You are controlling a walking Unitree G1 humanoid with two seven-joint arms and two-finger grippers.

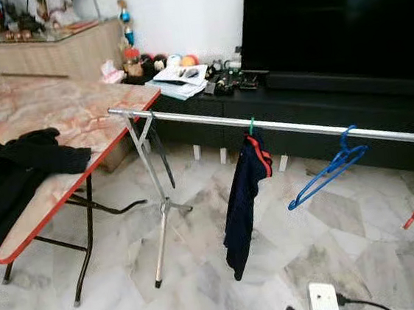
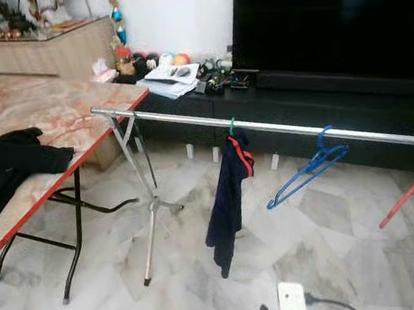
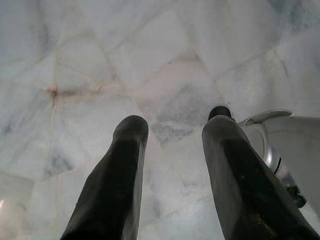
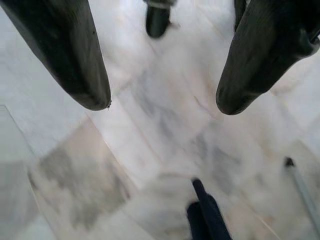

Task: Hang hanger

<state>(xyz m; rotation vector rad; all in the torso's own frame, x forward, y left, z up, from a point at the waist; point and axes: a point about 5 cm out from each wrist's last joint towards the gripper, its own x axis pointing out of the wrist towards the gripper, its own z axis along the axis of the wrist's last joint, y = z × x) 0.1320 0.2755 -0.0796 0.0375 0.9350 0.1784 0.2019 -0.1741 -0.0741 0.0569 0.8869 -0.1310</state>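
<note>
A silver clothes rail (image 1: 211,120) on metal legs runs across the room in front of me. A dark navy garment (image 1: 241,199) on a green-hooked hanger hangs near its middle. An empty blue hanger (image 1: 327,173) hangs to its right, and a red hanger (image 2: 412,187) slants down further right. Dark clothes (image 1: 12,164) lie on the marble-topped folding table (image 1: 76,109) at my left. My left gripper (image 3: 172,127) hangs open over the marble floor. My right gripper (image 4: 162,102) is also open above the floor, holding nothing.
A black TV console (image 1: 320,102) with a large dark screen (image 1: 340,15) stands behind the rail, with papers and small items on it. A white device with a cable (image 1: 322,302) sits on my right gripper. Rack legs (image 1: 162,219) stand on the floor.
</note>
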